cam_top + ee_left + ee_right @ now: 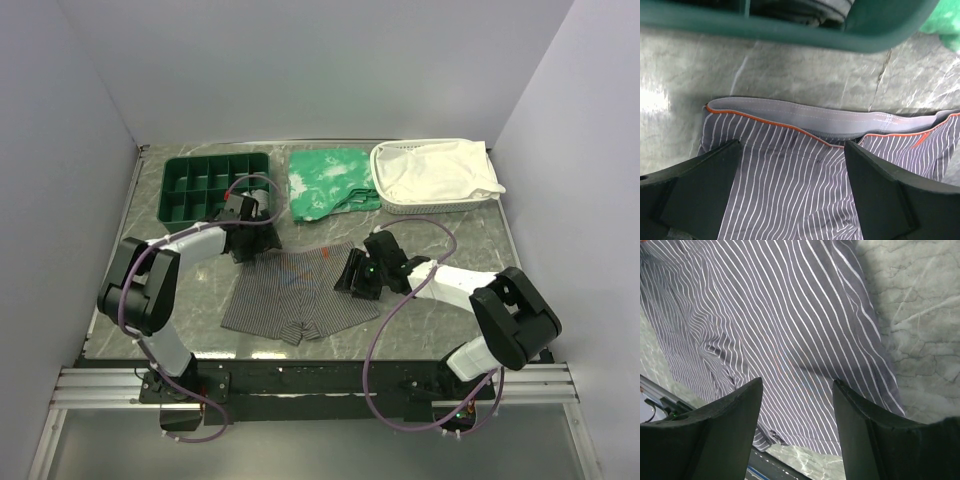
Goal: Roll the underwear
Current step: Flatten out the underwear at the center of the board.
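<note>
Underwear (296,296) lies flat on table (478,238).

Robot lab test cell, not a home. Plain pale-grey partition walls (320,70) box in a grey marble-pattern tabletop (480,240) on three sides. A silver aluminium extrusion rail (95,385) runs along the near edge and carries two black-and-white robot arms, left (150,285) and right (510,315). Loose purple cables (367,360) loop off them. Staged props include a dark green plastic compartment tray (215,159) and a white perforated plastic basket (430,206).
</note>
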